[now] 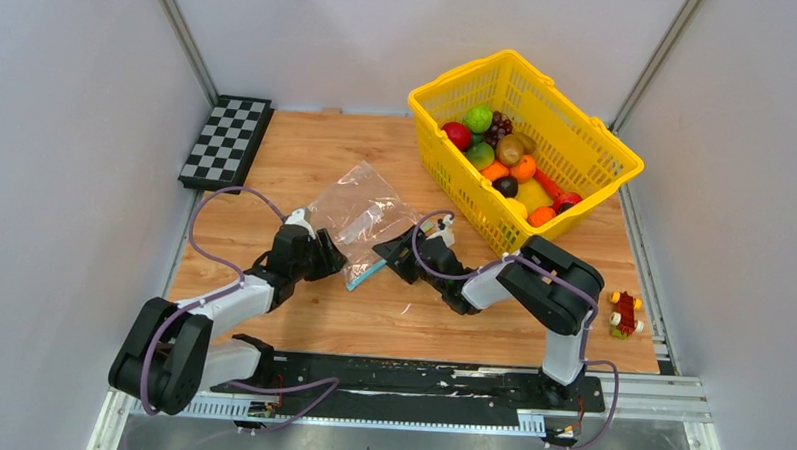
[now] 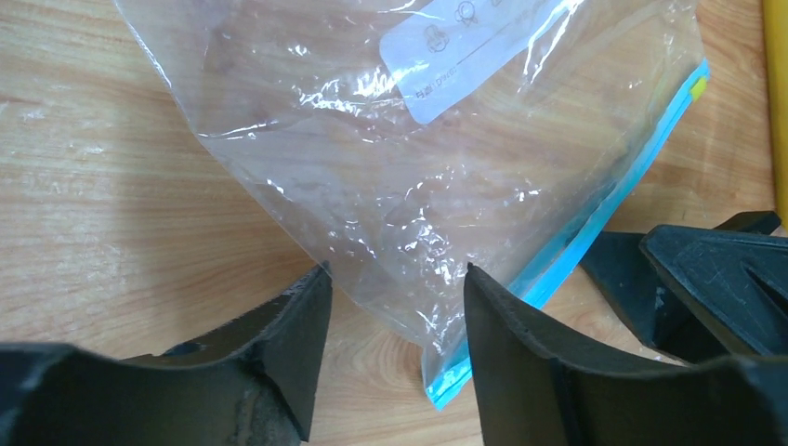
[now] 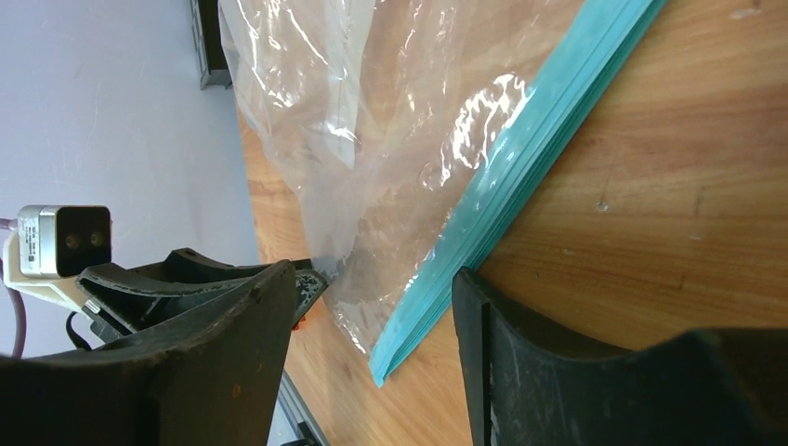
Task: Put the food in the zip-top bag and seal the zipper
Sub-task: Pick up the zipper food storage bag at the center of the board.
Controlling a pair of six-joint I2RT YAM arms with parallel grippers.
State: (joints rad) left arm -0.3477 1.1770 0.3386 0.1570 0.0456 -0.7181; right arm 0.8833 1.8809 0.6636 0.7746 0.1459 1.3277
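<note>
The zip-top bag [image 1: 360, 212] lies flat and crinkled on the wooden table, nothing showing inside it. Its teal zipper [image 1: 369, 272] faces the arms. The food [image 1: 524, 167], several pieces of fruit, sits in the yellow basket [image 1: 446, 177]. My left gripper [image 1: 328, 255] is open at the bag's near corner; in the left wrist view the bag [image 2: 400, 167] and the end of the zipper [image 2: 604, 209] lie between the spread fingers of that gripper [image 2: 398, 283]. My right gripper [image 1: 393, 255] is open too, its fingers either side of the same zipper [image 3: 502, 195] end [image 3: 374, 279].
A folded chessboard [image 1: 225, 141] lies at the back left corner. A small red and yellow toy [image 1: 624, 313] rests at the table's right edge. The two grippers face each other closely: the right one's fingers [image 2: 706, 279] show in the left wrist view.
</note>
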